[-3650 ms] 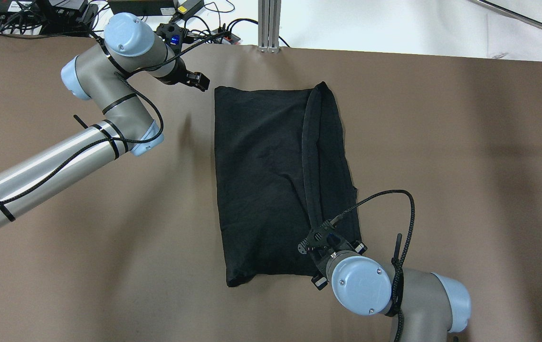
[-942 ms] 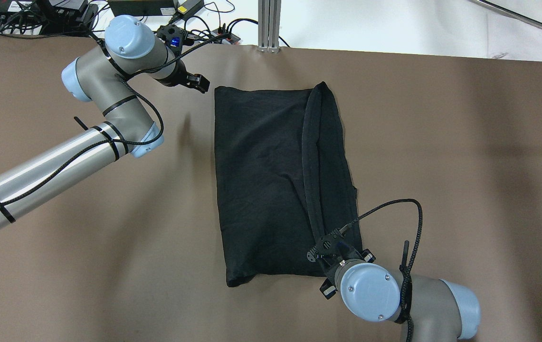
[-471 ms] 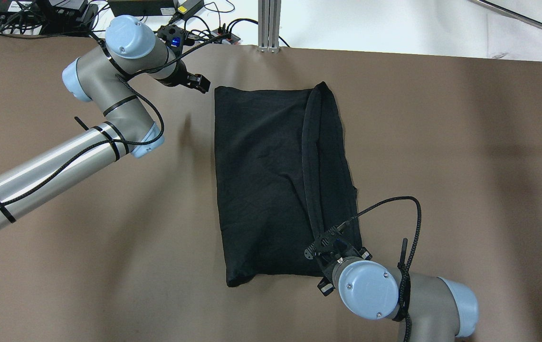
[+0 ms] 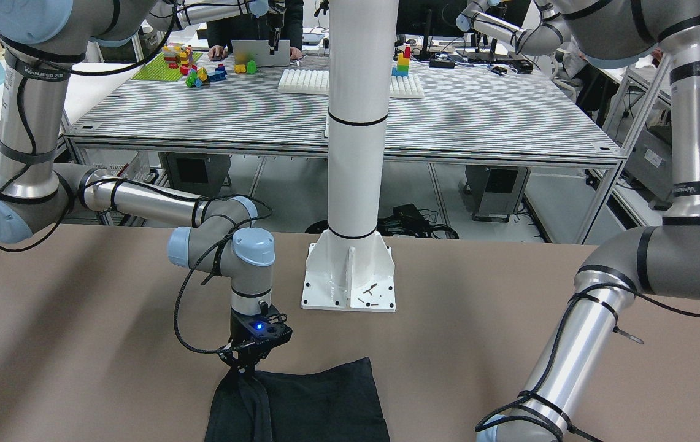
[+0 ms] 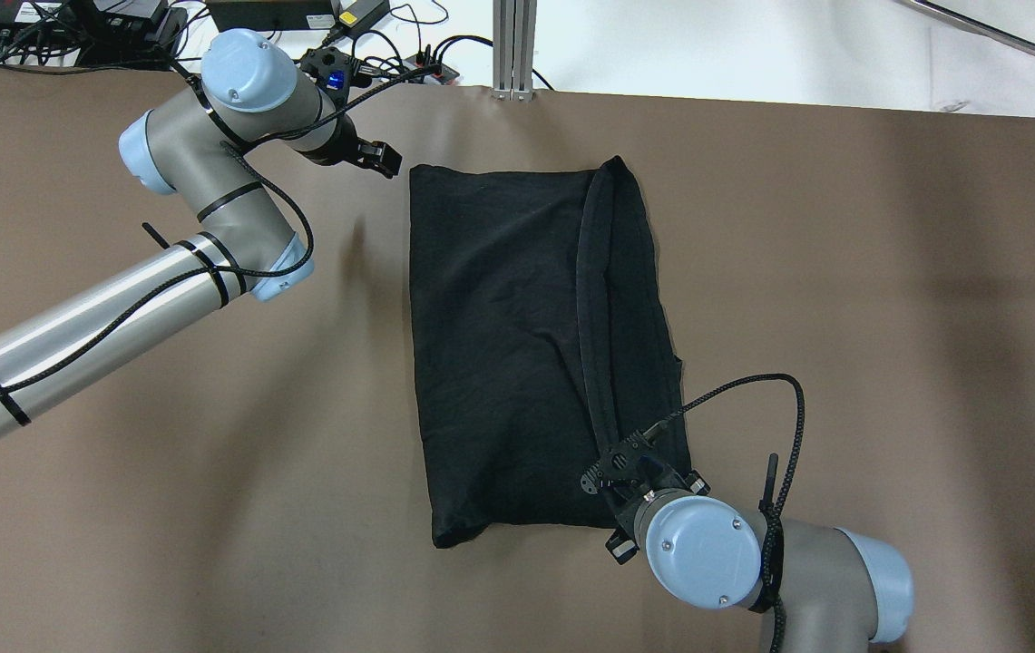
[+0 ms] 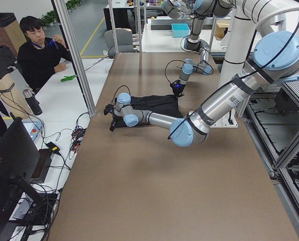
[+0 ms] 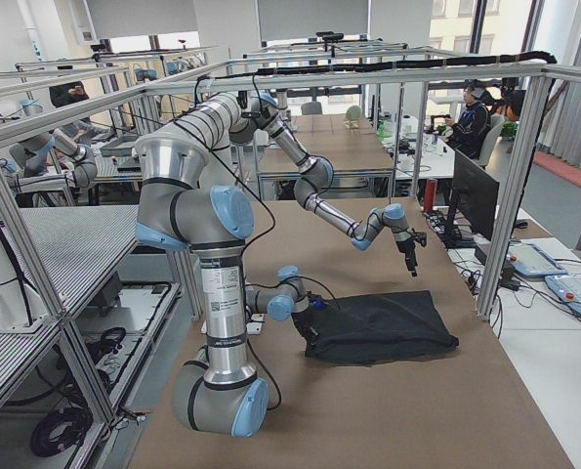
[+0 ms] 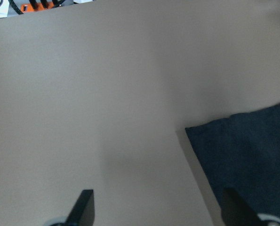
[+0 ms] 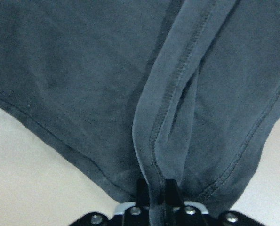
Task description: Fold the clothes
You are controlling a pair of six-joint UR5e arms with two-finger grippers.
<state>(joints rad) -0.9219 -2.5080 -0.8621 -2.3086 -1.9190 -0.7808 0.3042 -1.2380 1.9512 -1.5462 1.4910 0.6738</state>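
Item: black garment, a rough rectangle lying flat at the centre of the brown tabletop. A hemmed band runs across it from the 1 o'clock corner to 5 o'clock. Right pincer: at the garment's 5 o'clock corner, pinching the hemmed band. Left pincer: spread, above bare tabletop just off the garment's 11 o'clock corner, clear of the cloth.

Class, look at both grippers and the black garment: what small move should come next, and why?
Probably slide the left gripper onto the garment at its nearest corner and close. It hangs open over bare table beside that corner, while the right gripper pinches the hemmed edge at the other end; a second grip seems needed before folding.
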